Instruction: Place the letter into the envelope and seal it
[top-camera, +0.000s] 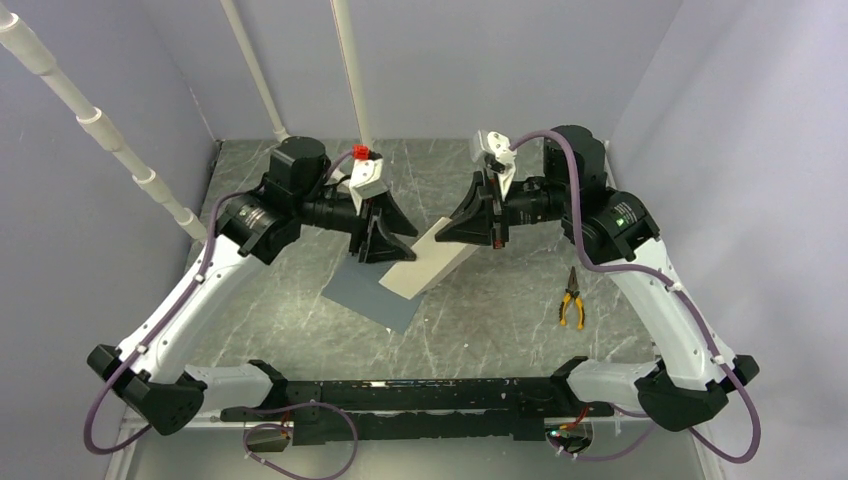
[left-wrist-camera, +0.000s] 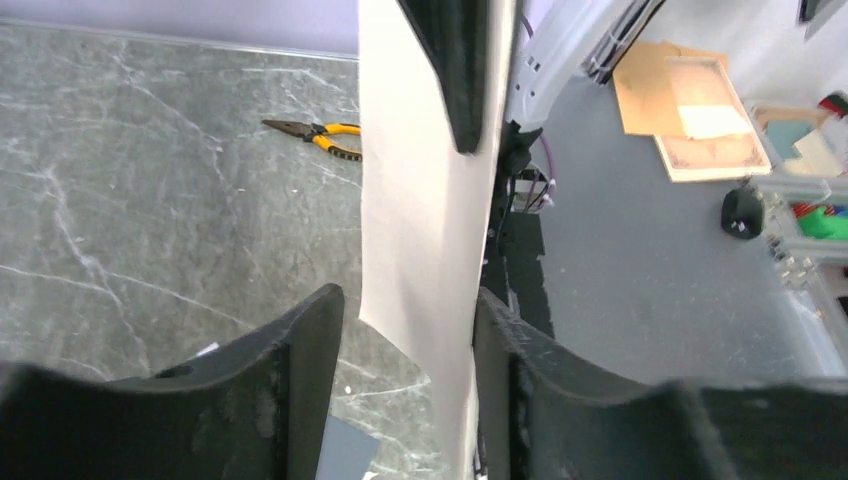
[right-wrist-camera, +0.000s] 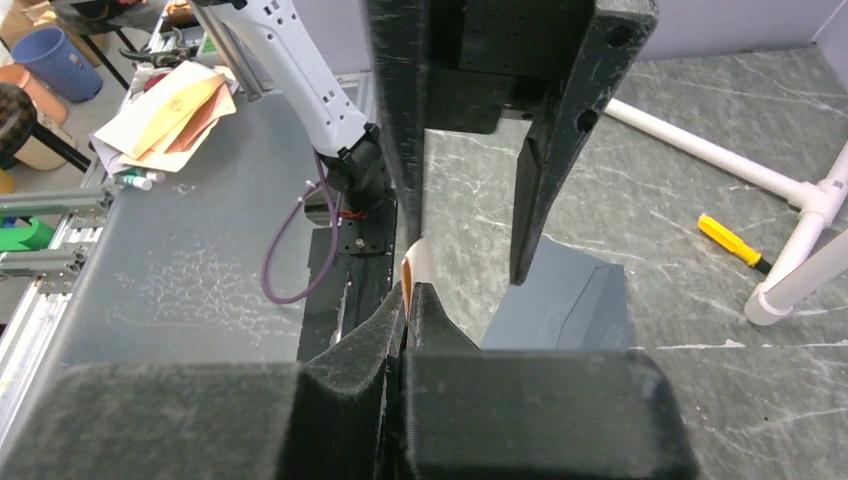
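Note:
The letter (top-camera: 432, 262), a pale tan sheet, hangs tilted above the table between my two grippers. Its low end reaches over the slate-grey envelope (top-camera: 372, 296), which lies flat below. My right gripper (top-camera: 448, 230) is shut on the sheet's upper right edge. In the right wrist view a sliver of letter (right-wrist-camera: 413, 268) sticks out of the closed right gripper (right-wrist-camera: 408, 296). My left gripper (left-wrist-camera: 405, 340) is open. The letter (left-wrist-camera: 420, 230) passes between its fingers, close against the right finger (left-wrist-camera: 500, 350), with a gap to the left one. The envelope (right-wrist-camera: 565, 300) shows its flap crease.
Yellow-handled pliers (top-camera: 571, 298) lie on the marble table right of the envelope. White pipes (top-camera: 100, 125) stand at the back left. The arms' base bar (top-camera: 400, 395) runs along the near edge. Off the table lie papers (left-wrist-camera: 690, 105) and clutter.

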